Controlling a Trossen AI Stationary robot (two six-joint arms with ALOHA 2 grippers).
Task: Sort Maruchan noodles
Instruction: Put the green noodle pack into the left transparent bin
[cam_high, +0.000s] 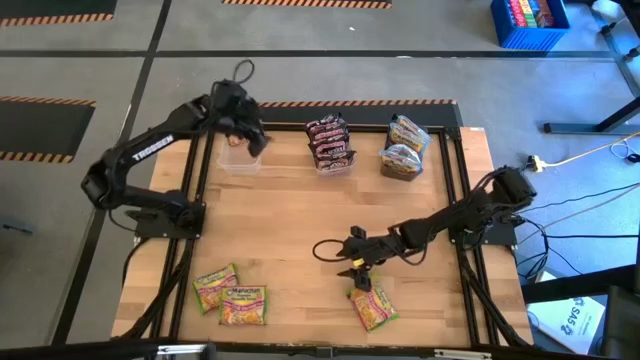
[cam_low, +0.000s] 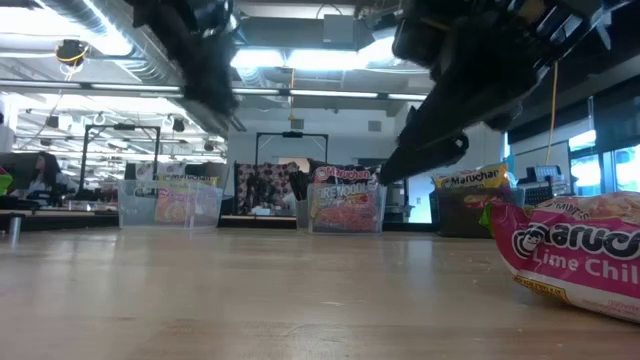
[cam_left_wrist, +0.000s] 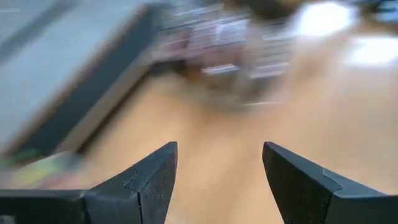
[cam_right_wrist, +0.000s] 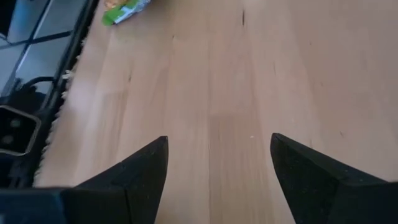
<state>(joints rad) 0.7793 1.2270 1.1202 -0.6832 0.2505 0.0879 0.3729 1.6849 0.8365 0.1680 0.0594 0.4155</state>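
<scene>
Maruchan noodle packets lie on the wooden table: two yellow-green ones (cam_high: 215, 287) (cam_high: 243, 305) near the front left and one (cam_high: 372, 307) at the front middle, big in the low view (cam_low: 570, 250). Maroon packets stand in the middle clear tub (cam_high: 330, 145), yellow ones in the dark tub (cam_high: 405, 150). My left gripper (cam_high: 252, 137) (cam_left_wrist: 217, 149) hangs open and holds nothing over the far-left clear tub (cam_high: 238, 158). My right gripper (cam_high: 357, 272) (cam_right_wrist: 217, 140) is open over bare wood, just beyond the front-middle packet.
The three tubs stand in a row along the far edge, also seen in the low view (cam_low: 170, 205) (cam_low: 345, 205) (cam_low: 470, 200). A black frame rail (cam_high: 455, 180) borders the table. The table's middle is bare wood (cam_high: 300, 220).
</scene>
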